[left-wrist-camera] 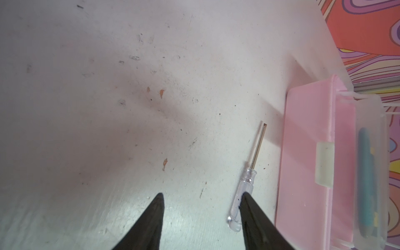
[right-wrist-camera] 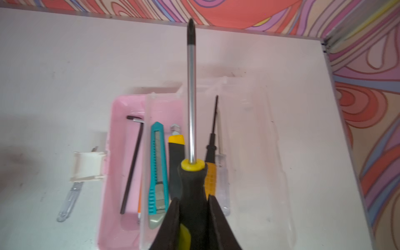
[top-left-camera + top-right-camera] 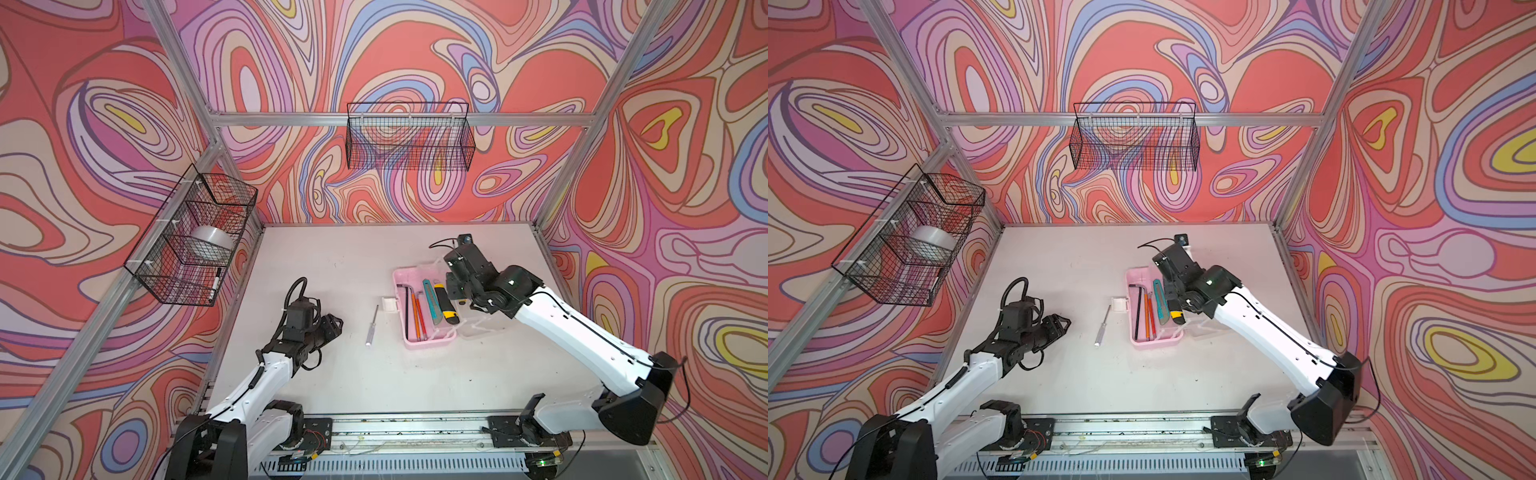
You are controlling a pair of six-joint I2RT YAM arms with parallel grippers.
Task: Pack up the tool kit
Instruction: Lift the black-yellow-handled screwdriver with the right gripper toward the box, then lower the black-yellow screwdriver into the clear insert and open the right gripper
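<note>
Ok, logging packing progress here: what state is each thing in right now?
tool kit case: open, clear lid folded out alongside
black-yellow screwdriver: held above the case
right gripper: shut on that screwdriver
clear screwdriver: loose on the table, outside the case
left gripper: open, empty
teal knife: packed in the case

Pink case base (image 3: 428,343), teal knife (image 2: 157,168), yellow-black knife (image 2: 175,164), orange rods (image 3: 419,313), swirled coral-lilac walls (image 3: 374,50)

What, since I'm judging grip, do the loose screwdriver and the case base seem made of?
The loose screwdriver: clear glossy plastic handle, the table shows through; thin bright shaft, probably steel. The case base: opaque pink plastic, smooth, slightly matte, moulded corners.
</note>
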